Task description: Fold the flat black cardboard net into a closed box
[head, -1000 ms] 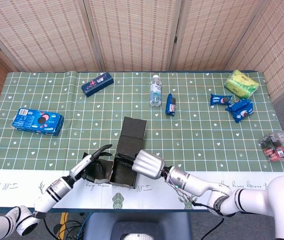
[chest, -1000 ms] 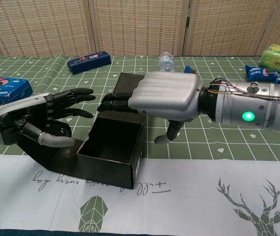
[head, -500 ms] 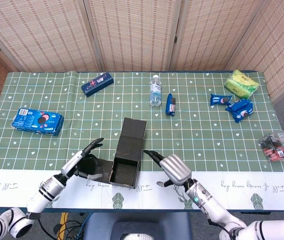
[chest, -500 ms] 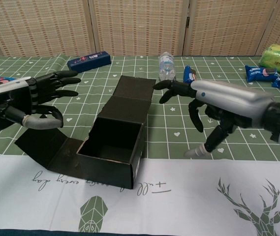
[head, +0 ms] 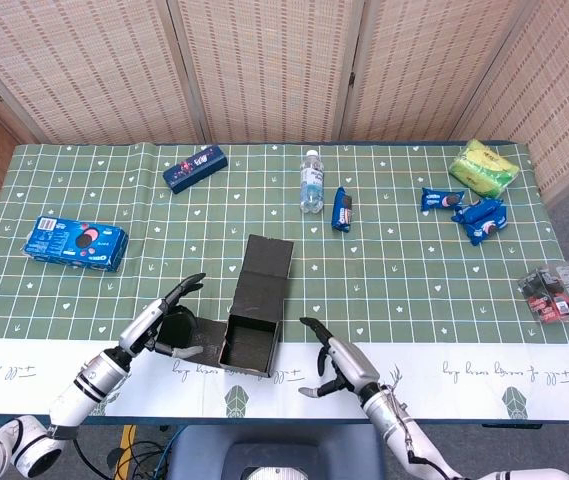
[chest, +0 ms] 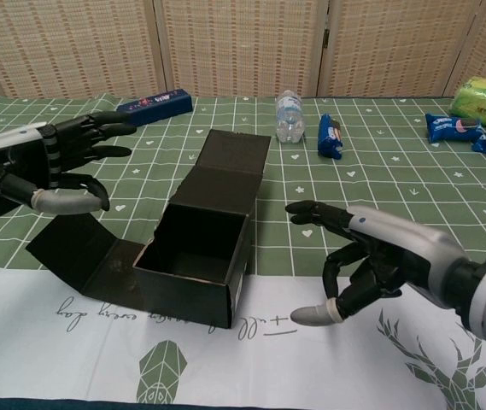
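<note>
A table under a green checked cloth (head: 404, 290) with a white front strip stands before woven screens. At the near edge, the right hand (chest: 371, 260) hovers with fingers spread wide, holding nothing, just right of the black cardboard box (chest: 198, 256), open-topped with its lid flap lying back. The left hand (chest: 42, 166) floats left of it, fingers apart. Further back stands a water bottle (head: 311, 181)

Right hand (chest: 371, 260) pulling back off black box (chest: 200, 252) toward lower right; left hand (chest: 33, 171) lifting clear.
</note>
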`<state>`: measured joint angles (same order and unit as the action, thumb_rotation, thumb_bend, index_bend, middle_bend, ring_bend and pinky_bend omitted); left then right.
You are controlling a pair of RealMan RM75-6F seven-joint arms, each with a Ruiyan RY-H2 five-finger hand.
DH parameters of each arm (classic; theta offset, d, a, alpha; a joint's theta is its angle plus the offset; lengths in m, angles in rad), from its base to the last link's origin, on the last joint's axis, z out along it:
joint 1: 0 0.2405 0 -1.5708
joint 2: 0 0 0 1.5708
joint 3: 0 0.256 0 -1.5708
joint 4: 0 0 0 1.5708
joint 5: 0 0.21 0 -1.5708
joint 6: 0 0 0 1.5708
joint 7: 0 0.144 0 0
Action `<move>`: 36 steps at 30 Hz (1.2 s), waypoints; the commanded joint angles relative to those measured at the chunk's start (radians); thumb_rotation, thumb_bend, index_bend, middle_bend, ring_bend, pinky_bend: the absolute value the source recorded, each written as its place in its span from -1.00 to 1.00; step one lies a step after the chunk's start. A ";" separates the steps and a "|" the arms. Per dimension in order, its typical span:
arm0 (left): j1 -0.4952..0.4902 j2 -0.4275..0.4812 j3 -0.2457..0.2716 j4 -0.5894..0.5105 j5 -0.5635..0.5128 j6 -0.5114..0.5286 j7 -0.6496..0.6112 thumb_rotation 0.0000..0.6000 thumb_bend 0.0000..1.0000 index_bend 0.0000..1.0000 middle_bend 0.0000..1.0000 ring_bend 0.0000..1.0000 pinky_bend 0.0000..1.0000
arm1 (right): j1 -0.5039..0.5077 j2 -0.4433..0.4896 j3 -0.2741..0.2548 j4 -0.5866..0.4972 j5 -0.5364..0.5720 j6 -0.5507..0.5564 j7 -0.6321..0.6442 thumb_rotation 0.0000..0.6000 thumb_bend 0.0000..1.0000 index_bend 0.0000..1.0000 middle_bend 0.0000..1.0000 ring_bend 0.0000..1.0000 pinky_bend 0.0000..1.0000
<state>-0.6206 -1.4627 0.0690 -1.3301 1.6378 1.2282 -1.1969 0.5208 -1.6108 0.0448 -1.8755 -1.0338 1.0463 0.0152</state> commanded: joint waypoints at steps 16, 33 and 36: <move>0.024 0.031 0.003 0.024 0.016 0.035 -0.065 1.00 -0.68 -0.97 -0.96 -0.88 -0.13 | 0.072 -0.263 0.112 0.193 0.109 -0.021 -0.130 1.00 -1.00 -1.00 -1.00 0.23 0.92; 0.045 0.049 0.000 0.045 0.019 0.056 -0.110 1.00 -0.68 -0.97 -0.96 -0.88 -0.13 | 0.100 -0.339 0.158 0.288 0.107 -0.054 -0.150 1.00 -1.00 -1.00 -0.99 0.23 0.92; 0.046 0.050 0.000 0.044 0.021 0.056 -0.112 1.00 -0.68 -0.97 -0.96 -0.88 -0.13 | 0.094 -0.354 0.155 0.302 0.087 -0.037 -0.147 1.00 -1.00 -1.00 -0.98 0.23 0.92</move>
<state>-0.5747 -1.4127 0.0690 -1.2859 1.6583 1.2843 -1.3093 0.6174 -1.9589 0.2007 -1.5790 -0.9412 1.0045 -0.1334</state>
